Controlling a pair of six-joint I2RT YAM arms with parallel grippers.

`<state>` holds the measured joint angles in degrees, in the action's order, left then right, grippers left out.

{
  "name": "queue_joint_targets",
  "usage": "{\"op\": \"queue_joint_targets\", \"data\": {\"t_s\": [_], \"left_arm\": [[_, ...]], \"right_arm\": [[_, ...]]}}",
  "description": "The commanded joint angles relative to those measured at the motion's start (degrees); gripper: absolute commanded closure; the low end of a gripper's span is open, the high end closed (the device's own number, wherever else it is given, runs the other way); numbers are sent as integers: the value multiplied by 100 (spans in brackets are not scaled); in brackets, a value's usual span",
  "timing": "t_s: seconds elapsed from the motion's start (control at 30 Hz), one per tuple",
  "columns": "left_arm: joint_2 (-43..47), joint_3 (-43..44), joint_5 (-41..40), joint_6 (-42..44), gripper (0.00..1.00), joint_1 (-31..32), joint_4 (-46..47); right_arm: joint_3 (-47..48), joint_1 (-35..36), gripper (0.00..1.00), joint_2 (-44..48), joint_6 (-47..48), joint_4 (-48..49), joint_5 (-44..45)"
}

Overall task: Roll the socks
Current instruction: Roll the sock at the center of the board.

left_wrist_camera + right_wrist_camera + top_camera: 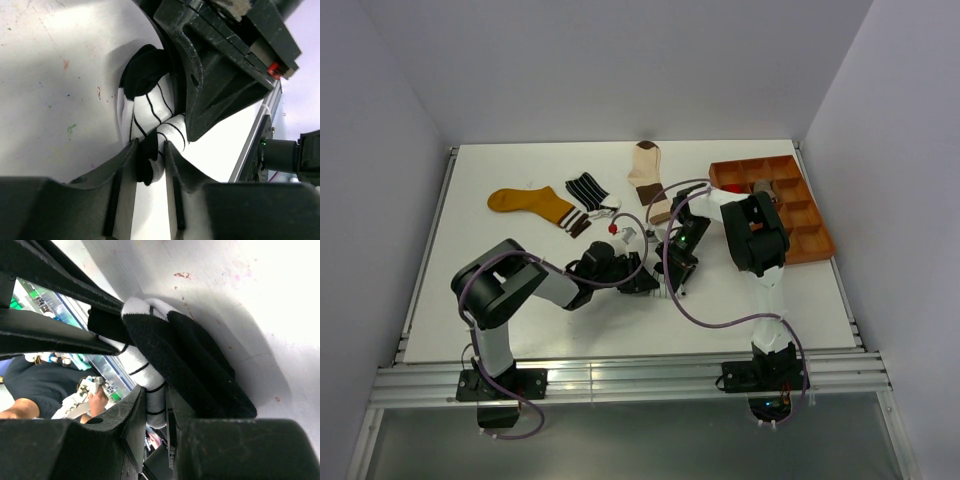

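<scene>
Left wrist view is showing left gripper (150, 146) pinching striped sock (149, 107) near one end, both fingers (125, 160) pressing into the fabric. Sock is white with thin black stripes and a black patch at its far end. It is bunching up and lying on white tabletop (55, 100).

Right wrist view is showing right gripper (156, 392) pinching the same sock on its white striped part, jaws squeezing close around it. Black part of sock is bulging just beside them and resting on tabletop. Each gripper is showing up in the other's wrist view, so the two are sitting right next to each other; cannot tell if they are touching.

Top external view is showing both arms angling inward, grippers meeting around the middle of tabletop, slightly toward near edge. Striped sock is lying under them and mostly hiding in that view.

Mustard sock (528, 204) is lying flat in the far-left part of tabletop. Black sock (586, 189) is lying just right of it, close; cannot tell if touching. Cream sock (647, 172) is lying near the middle of far edge. Tray (810, 240) is sitting by right edge toward far-right corner; its contents are too small to tell.
</scene>
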<state>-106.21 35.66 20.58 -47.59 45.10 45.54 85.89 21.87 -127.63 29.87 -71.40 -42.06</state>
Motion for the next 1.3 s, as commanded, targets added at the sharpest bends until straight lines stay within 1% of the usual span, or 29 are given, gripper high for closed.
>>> {"op": "queue_joint_targets", "data": {"t_s": [0.0,0.03,0.1,0.13,0.17,0.2,0.27,0.3,0.37,0.4,0.47,0.5,0.53,0.6,0.73,0.93,1.1,1.17,1.27], "left_arm": [[189,309,-107,119,70,148,-633],[206,354,-89,119,72,157,-686],[233,590,-264,127,84,201,-1221],[250,678,-317,136,93,236,-1414],[259,792,-553,136,99,262,-1999],[268,1046,-685,145,100,297,-2301],[285,1293,-993,136,100,402,-2898],[294,1512,-1316,136,100,446,-3467],[294,1715,-1547,92,100,569,-3963],[277,1934,-1809,58,100,613,-4426],[224,2155,-2031,14,100,754,-4965],[224,2330,-2136,-22,100,798,-5150],[215,2392,-2354,-126,100,877,-5447],[241,2506,-2523,-293,100,912,-5765],[180,2762,-2681,-478,100,991,-6283],[83,3017,-2577,-645,100,1018,-6601],[-31,3324,-2165,-777,100,992,-7014],[-118,3377,-1980,-804,100,948,-7102],[-267,3456,-1261,-839,100,808,-7147]], "right_arm": [[-98,-60,91,-280,195,899,831],[-98,-60,90,-271,195,908,823],[-134,-60,88,-210,177,978,823],[-160,-60,87,-174,169,1013,831],[-186,-60,86,-122,142,1074,849],[-195,-51,79,-78,125,1110,849],[-282,-60,72,54,55,1302,919],[-318,-60,65,211,37,1391,954],[-406,-77,57,352,-42,1610,1016],[-415,-77,53,475,-60,1655,1016],[-441,-156,50,599,-112,1769,998],[-441,-191,47,669,-113,1813,964],[-467,-226,46,783,-130,1900,963],[-485,-341,44,889,-183,1971,920],[-599,-543,42,1153,-227,2112,814],[-757,-807,40,1504,-350,2376,753],[-977,-1070,40,2012,-306,2692,805],[-1135,-1176,40,2215,-149,2867,805],[-1434,-1360,41,2637,114,3079,569]]}}
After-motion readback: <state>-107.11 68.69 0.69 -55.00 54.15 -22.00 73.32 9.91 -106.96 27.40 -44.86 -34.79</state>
